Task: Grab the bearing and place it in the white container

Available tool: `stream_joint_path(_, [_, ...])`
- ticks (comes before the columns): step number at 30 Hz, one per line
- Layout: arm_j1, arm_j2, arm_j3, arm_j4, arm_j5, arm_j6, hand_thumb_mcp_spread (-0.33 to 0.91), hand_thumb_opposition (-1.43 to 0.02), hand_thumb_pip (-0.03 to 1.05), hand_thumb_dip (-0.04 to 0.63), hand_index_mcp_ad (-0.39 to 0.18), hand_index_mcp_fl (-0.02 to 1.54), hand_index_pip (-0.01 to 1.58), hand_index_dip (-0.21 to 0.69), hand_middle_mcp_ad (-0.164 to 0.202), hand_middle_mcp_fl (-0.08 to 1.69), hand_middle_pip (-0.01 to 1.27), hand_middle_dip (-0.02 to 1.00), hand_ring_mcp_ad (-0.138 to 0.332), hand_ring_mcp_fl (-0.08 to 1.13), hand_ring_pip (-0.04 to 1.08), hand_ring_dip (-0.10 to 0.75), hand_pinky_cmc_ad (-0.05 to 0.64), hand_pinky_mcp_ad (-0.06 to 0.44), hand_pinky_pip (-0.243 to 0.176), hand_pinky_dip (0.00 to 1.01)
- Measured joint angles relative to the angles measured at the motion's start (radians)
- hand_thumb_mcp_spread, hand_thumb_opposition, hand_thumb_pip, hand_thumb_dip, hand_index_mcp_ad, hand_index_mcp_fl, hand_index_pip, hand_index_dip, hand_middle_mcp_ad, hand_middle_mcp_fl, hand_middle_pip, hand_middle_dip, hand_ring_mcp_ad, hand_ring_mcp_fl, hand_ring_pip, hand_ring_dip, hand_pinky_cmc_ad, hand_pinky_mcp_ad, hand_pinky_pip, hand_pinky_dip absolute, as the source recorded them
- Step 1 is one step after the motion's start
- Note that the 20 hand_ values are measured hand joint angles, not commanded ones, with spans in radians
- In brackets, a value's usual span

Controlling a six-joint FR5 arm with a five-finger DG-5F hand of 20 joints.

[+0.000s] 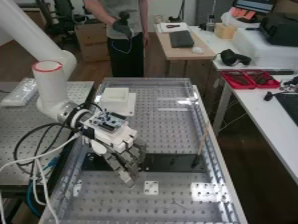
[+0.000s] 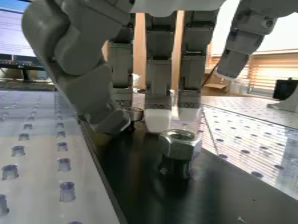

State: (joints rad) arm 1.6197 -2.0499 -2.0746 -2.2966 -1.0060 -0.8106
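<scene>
The hand [image 1: 125, 162] is low over the black strip across the bench, its fingers pointing down. In the wrist view the hand [image 2: 158, 75] has straight fingers and the thumb off to one side, open. A small round metal piece [image 2: 137, 114], perhaps the bearing, stands by the thumb's tip, partly hidden; contact cannot be told. A shiny hex-shaped metal piece [image 2: 179, 145] stands upright on the dark strip, close to the fingertips. The white container [image 1: 116, 96] sits on the bench beyond the hand, towards the far end.
The black strip [image 1: 174, 162] runs across the perforated bench [image 1: 120, 202]. A thin wooden-handled tool [image 1: 201, 146] stands at the strip's far right end. A small white plate [image 1: 151, 187] lies nearer. Raised rails border the bench, and cables hang at its left.
</scene>
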Motion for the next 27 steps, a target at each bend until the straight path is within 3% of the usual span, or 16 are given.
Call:
stream_joint_path(9, [-0.002,0.002,-0.002,0.015,-0.005,-0.010,0.50,-0.87,0.69,0.316,-0.150,0.29,1.38,0.024,0.040,0.53,1.09,0.75,0.084,0.33,0.69,0.480,0.340,0.295,0.003,0.30])
stream_joint_path(12, [-0.004,0.008,-0.002,0.028,-0.010,-0.014,0.52,-0.96,0.65,0.314,-0.182,0.36,1.38,0.024,0.040,0.54,1.09,0.75,0.084,0.33,0.69,0.480,0.340,0.295,0.003,0.30])
stream_joint_path(27, [-0.021,0.051,-0.005,0.057,-0.031,-0.037,0.53,-1.04,0.57,0.297,-0.173,0.46,1.43,0.051,0.049,0.58,1.09,0.75,0.080,0.39,0.69,0.499,0.340,0.295,0.035,0.29])
